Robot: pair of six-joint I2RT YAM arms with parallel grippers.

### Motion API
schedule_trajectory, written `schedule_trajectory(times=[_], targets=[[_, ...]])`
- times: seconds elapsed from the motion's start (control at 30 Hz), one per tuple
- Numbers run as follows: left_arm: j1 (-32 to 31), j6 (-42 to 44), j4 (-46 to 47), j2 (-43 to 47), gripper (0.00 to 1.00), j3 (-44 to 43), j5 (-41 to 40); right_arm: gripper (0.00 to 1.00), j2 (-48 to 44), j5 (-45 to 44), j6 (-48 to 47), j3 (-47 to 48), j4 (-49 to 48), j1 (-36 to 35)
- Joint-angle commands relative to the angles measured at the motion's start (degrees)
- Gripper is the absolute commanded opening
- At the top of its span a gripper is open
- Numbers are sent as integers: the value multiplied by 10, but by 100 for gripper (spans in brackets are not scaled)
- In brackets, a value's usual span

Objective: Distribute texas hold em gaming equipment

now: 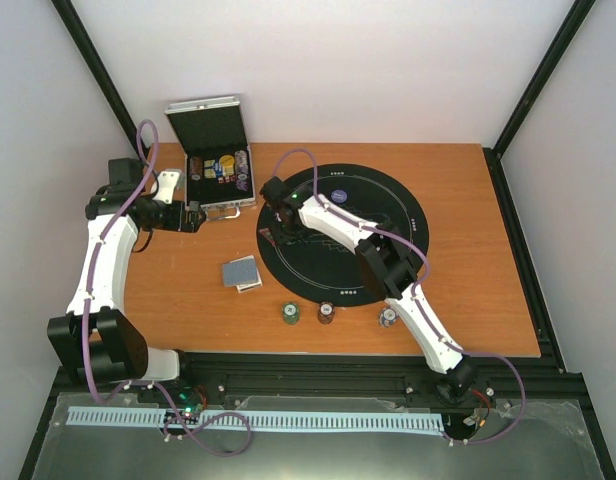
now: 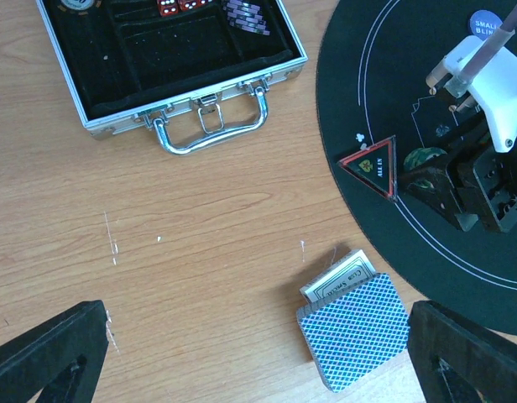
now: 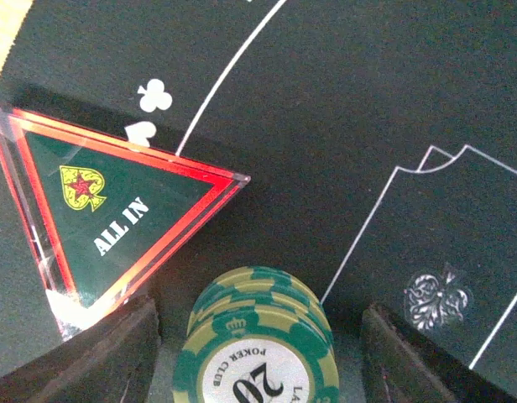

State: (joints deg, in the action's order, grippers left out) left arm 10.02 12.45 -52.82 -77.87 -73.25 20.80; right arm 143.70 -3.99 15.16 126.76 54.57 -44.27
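Note:
A stack of green striped poker chips point(image 3: 257, 336) stands on the black round mat point(image 3: 326, 92), beside the red "ALL IN" triangle marker point(image 3: 107, 214). My right gripper point(image 3: 260, 315) is open around the stack, with a gap on each side. The left wrist view shows the same green chips point(image 2: 424, 157) and triangle marker point(image 2: 373, 166). A blue-backed deck of playing cards point(image 2: 355, 329) lies on its box on the wood. My left gripper point(image 2: 258, 361) hangs open above the table left of the cards, holding nothing. A blue button disc point(image 1: 339, 197) lies on the mat.
The silver hinged case point(image 1: 214, 150) stands open at the back left, with chips and dice inside; its handle point(image 2: 212, 134) faces the left gripper. Three short chip stacks point(image 1: 326, 314) sit near the table's front edge, below the mat point(image 1: 388, 250).

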Motion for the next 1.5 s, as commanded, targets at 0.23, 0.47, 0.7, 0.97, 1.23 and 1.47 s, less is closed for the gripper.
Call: schedule_trajectory(times=[0.23, 0.47, 0.7, 0.97, 1.23, 1.47], targets=[[6, 9, -27, 13, 100, -40, 20, 71, -104, -44, 4, -8, 63, 0], [6, 36, -35, 43, 100, -10, 43, 90, -268, -80, 46, -220, 26, -87], [7, 37, -23, 73, 100, 44, 24, 94, -350, -51, 113, -379, -28, -179], [6, 36, -28, 100, 100, 63, 25, 94, -329, -34, 131, -408, -42, -224], [6, 36, -34, 101, 100, 52, 28, 86, -310, -25, 128, -410, -46, -228], [6, 35, -35, 99, 100, 49, 27, 72, -301, -20, 132, -426, -52, -233]])
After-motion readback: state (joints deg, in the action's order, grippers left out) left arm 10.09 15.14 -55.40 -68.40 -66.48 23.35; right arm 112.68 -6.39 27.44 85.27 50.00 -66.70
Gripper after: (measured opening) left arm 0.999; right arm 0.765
